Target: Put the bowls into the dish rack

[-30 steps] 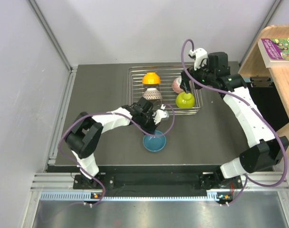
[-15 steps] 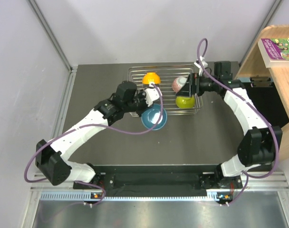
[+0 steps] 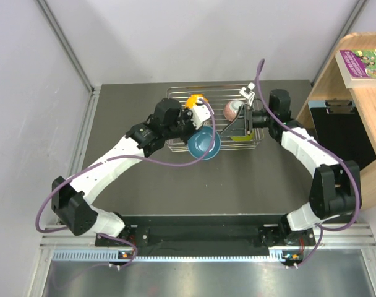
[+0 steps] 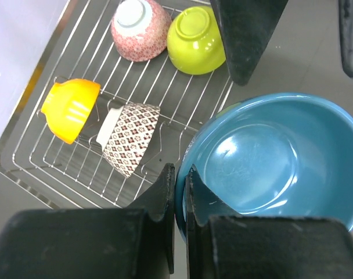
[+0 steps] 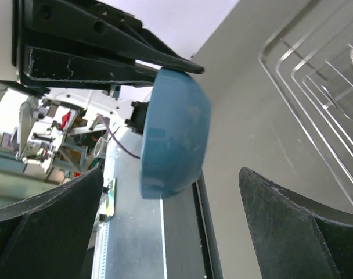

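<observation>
My left gripper [image 4: 179, 177] is shut on the rim of the blue bowl [image 4: 269, 157] and holds it tilted above the front edge of the dish rack [image 4: 66, 168]; both show in the top view, the bowl [image 3: 204, 143] and the rack [image 3: 175, 93]. In the rack lie the orange bowl [image 4: 69, 109], the mosaic bowl [image 4: 129, 138], the pinkish bowl [image 4: 140, 29] and the lime green bowl [image 4: 194, 32]. My right gripper [image 3: 230, 130] is open and empty over the rack's right part, facing the blue bowl [image 5: 173, 133] with its fingers [image 5: 304, 232] wide apart.
A wooden shelf [image 3: 355, 99] with a book [image 3: 363, 65] stands at the right edge, with a black panel [image 3: 336, 133] beside it. The dark table mat [image 3: 175, 185] lies in front of the rack. A grey wall runs behind the rack.
My left gripper picked the blue bowl up from the mat and carried it back to the rack's front edge. My right gripper left the green bowl and turned toward the blue bowl.
</observation>
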Robot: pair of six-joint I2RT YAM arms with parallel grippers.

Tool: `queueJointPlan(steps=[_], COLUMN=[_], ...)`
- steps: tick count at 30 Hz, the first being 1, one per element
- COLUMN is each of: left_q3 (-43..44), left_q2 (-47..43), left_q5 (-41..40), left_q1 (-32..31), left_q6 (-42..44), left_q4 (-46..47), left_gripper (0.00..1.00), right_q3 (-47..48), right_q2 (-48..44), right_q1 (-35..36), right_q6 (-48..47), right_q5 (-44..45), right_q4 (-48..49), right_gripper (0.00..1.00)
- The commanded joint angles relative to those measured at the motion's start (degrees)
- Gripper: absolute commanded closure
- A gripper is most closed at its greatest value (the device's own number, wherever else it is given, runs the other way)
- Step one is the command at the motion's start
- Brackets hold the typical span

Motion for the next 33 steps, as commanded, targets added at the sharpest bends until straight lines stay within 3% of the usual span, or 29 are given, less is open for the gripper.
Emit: queueJointPlan(steps=[1, 7, 13, 19, 24, 29, 33], left_q3=[4.06, 4.85, 5.64, 5.38, 5.2, 4.5, 4.06], left_q2=[-0.2, -0.28, -0.2, -0.11, -0.28, -0.37, -0.55], left_q5=[0.21, 0.91, 1.35, 2.14, 2.14, 3.1, 3.46], left_q1=[0.11, 0.11, 0.02, 0.11, 0.11, 0.11, 0.02], left_q6=[-1.1, -1.45, -1.89, -1.98, -1.98, -2.07, -2.16], left_q4=[1.96, 1.43, 0.91, 0.91, 0.82, 0.91, 1.0], left_gripper=[1.0, 1.0, 1.0, 1.0, 1.0, 1.0, 1.0], right_q3=[0.36, 1.24, 2.2, 3.35, 4.92, 9.32, 9.68], right_q2=[-1.07, 1.47, 3.85, 6.22, 7.72, 9.83, 10.09], right_q1=[2.05, 5.3, 6.97, 7.24, 8.29, 8.47, 8.56], right_q6=[3.27, 3.27, 3.45, 3.71, 2.66, -7.18, -7.45], right_q5=[-4.53, -6.12, -8.4, -11.65, -13.85, -14.3, -13.77], right_q4=[8.97, 9.32, 9.32, 9.23, 6.78, -5.7, -6.41], right_gripper=[0.0, 0.02, 0.18, 0.27, 0.29, 0.25, 0.26])
